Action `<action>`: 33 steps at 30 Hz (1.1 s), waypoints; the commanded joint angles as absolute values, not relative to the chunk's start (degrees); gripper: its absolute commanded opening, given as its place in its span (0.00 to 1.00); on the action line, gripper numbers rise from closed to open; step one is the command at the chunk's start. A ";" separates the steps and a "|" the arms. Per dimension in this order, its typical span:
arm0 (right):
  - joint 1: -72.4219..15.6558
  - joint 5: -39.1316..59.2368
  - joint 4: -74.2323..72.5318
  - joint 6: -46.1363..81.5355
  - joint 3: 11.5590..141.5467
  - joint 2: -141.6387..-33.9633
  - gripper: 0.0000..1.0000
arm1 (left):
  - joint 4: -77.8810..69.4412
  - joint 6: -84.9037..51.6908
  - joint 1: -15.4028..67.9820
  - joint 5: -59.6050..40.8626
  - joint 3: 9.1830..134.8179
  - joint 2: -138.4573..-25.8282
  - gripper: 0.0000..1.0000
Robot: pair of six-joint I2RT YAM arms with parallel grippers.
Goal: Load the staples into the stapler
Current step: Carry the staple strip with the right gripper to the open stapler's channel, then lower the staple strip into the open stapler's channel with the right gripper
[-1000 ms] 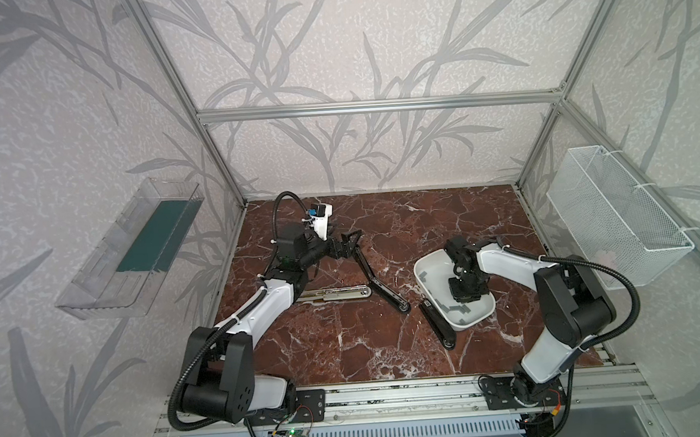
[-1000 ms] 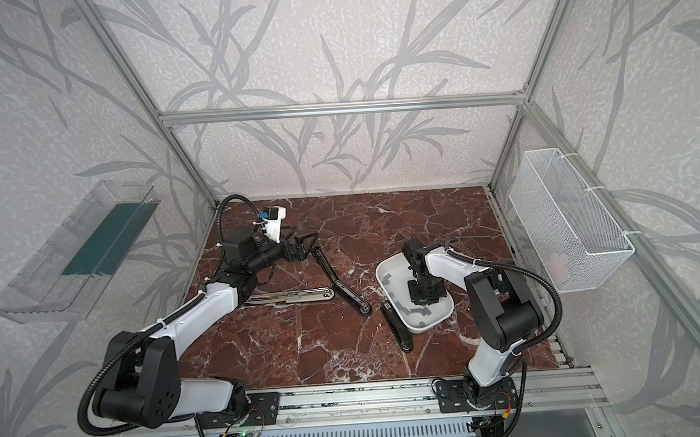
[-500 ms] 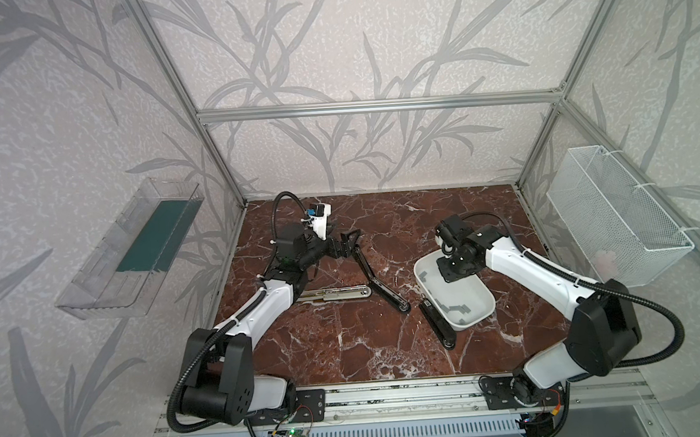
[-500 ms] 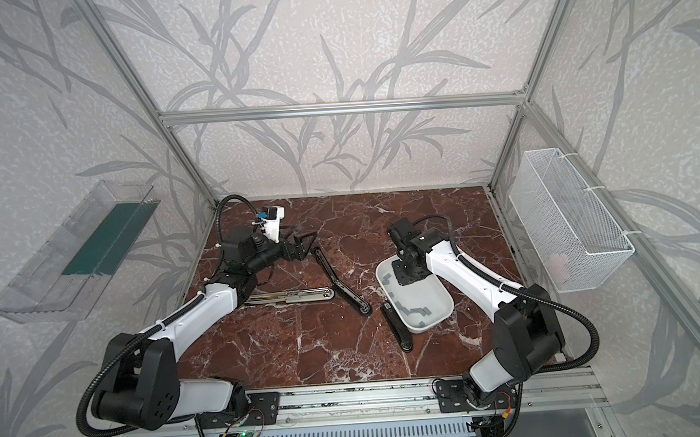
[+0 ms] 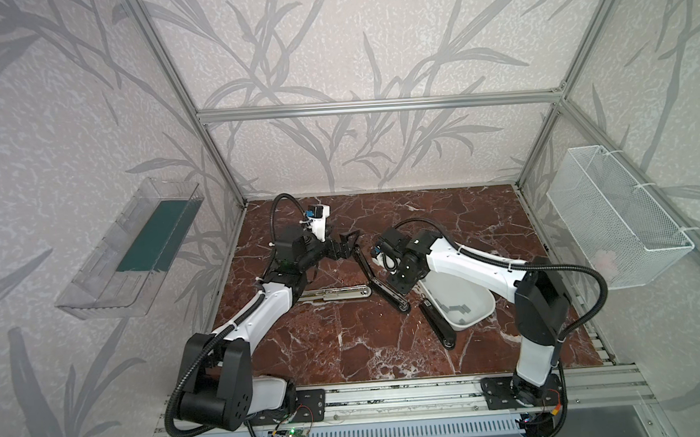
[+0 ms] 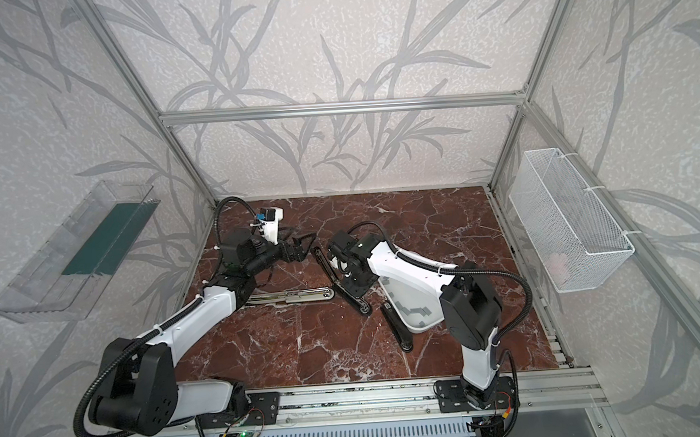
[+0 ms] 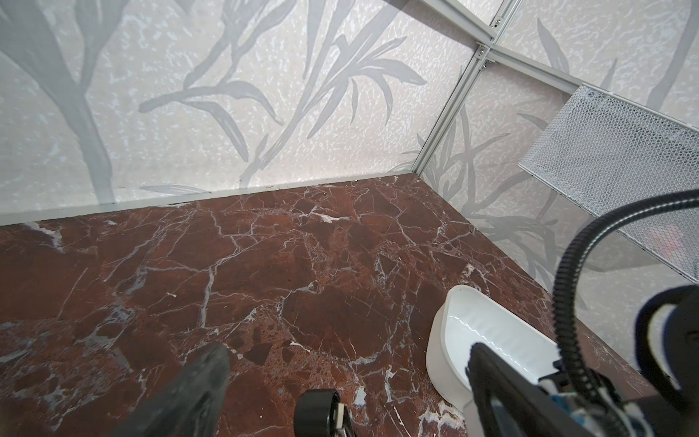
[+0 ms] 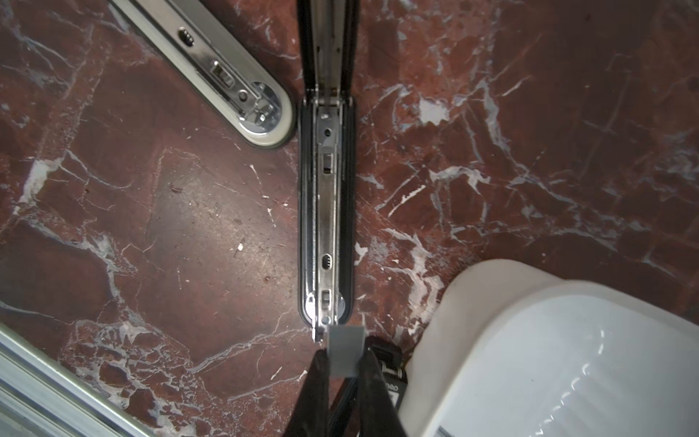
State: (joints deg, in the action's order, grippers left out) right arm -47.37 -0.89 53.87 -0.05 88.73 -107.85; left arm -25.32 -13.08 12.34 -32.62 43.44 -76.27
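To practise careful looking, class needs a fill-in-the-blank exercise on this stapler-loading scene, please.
The right pincer is shut on a grey strip of ____. The left pincer stands ____. Spare staples lie in a tray coloured ____.
Missing words: staples; open; white.

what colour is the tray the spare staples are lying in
White. The tray shows best in the right wrist view.

Left gripper spread wide, roughly level — right gripper pinched shut, pointing down.
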 commanded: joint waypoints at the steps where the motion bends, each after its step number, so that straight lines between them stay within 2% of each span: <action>1: -47.44 0.36 59.08 -2.51 92.05 -110.09 0.08 | -26.29 -13.14 12.57 -32.61 42.68 -74.25 0.99; 33: -48.50 3.01 61.35 1.09 92.10 -117.14 0.09 | -26.49 -12.93 12.68 -32.96 42.98 -75.61 0.99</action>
